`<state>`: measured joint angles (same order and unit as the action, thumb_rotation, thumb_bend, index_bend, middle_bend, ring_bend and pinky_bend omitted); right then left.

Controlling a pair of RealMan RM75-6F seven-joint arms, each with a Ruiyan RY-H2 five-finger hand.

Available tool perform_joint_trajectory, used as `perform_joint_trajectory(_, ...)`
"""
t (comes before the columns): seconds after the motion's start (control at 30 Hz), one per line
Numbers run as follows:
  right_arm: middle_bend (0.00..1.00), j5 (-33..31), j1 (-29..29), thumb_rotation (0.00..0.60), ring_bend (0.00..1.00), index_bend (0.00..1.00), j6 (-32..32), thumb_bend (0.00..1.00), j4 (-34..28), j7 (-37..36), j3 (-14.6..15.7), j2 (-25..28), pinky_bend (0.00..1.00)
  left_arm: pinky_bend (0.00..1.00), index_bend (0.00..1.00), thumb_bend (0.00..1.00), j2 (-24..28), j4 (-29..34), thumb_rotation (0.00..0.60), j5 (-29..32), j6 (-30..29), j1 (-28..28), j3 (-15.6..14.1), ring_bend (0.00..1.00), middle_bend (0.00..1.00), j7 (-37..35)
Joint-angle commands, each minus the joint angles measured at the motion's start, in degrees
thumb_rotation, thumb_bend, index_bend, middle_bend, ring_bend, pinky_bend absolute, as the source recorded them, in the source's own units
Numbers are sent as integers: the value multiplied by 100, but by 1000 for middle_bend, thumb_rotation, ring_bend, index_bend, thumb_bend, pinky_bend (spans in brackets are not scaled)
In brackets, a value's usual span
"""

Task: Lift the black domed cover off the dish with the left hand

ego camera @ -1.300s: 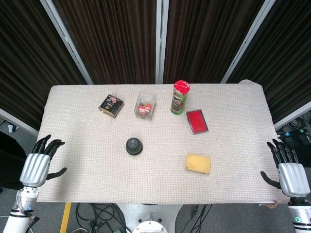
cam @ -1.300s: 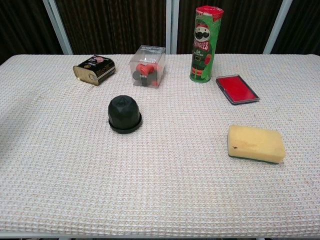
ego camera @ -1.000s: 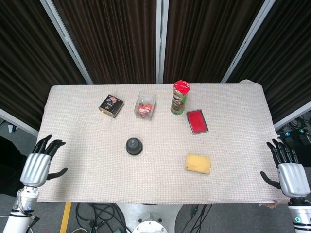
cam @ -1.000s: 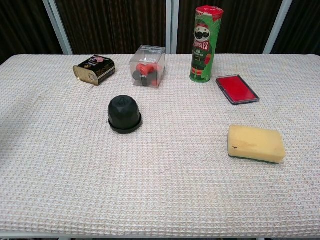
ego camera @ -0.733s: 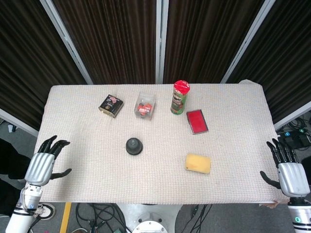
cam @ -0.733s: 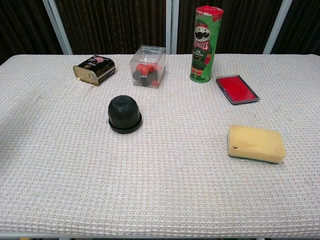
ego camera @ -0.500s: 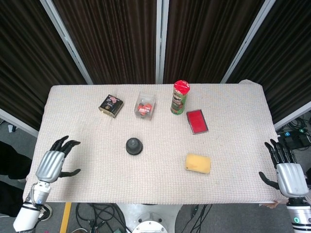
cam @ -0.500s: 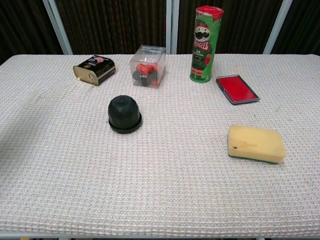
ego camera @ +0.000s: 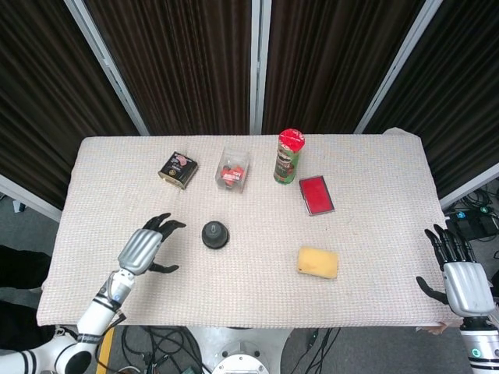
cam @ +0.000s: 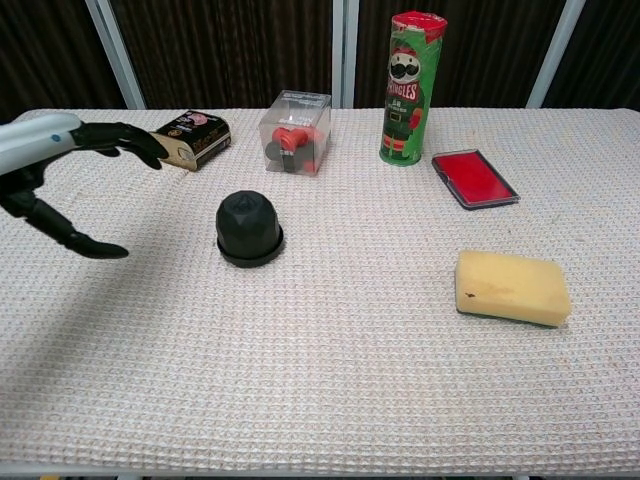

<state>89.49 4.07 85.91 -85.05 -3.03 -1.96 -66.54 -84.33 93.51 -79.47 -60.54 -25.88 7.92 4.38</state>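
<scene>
Black domed cover (ego camera: 214,233) sits on its dish (cam: 250,256) near table (ego camera: 374,195) centre, slightly toward the near-left. Cover is seated, only the dish's black rim shows under it. Nothing touching it.

Left hand (ego camera: 144,248) is over the cloth at about 9 o'clock from the cover, near it but apart. Fingers (cam: 125,137) spread and pointing toward the cover, thumb (cam: 70,236) dropped lower and separate, palm empty. Chest view shows the hand raised off the cloth, with its shadow below.

Right hand (ego camera: 460,279) is off the table's near-right corner, well apart from everything. Fingers spread, pointing level, away from me, holding nothing. Only the head view shows it.

Other items, from the cover:
- Dark tin (ego camera: 178,169) with gold edge, 11 o'clock, lying flat.
- Clear plastic box (ego camera: 232,170) with red and black pieces inside, 12 o'clock.
- Green chip can (ego camera: 287,157) with red top, upright, 1 o'clock.
- Flat red case (ego camera: 316,194) with black border, just beside the can at 2 o'clock.
- Yellow sponge (ego camera: 318,262) at 4 o'clock, lying flat.

Table is covered with a beige waffle-weave cloth.
</scene>
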Motion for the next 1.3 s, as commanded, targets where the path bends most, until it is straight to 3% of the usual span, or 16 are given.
perform_joint_trajectory(0.03, 0, 6, -1, 600, 0, 0, -1, 134, 17, -19, 7, -1, 0, 126, 184, 71, -351, -320, 600, 266, 272, -277, 165, 60, 198, 1)
perform_joint_trajectory(0.57, 0, -93, 6, 600, 0, 0, -89, 134, 166, -167, -2, -30, 0, 126, 157, 72, -1101, -1308, 600, 833, 930, -964, 358, 60, 183, -94)
perform_joint_trajectory(1.3, 0, -222, -1, 600, 0, 0, -160, 135, 246, -274, -36, -11, 0, 126, 156, 72, -1576, -2285, 600, 1111, 1528, -1559, 411, 60, 175, -469)
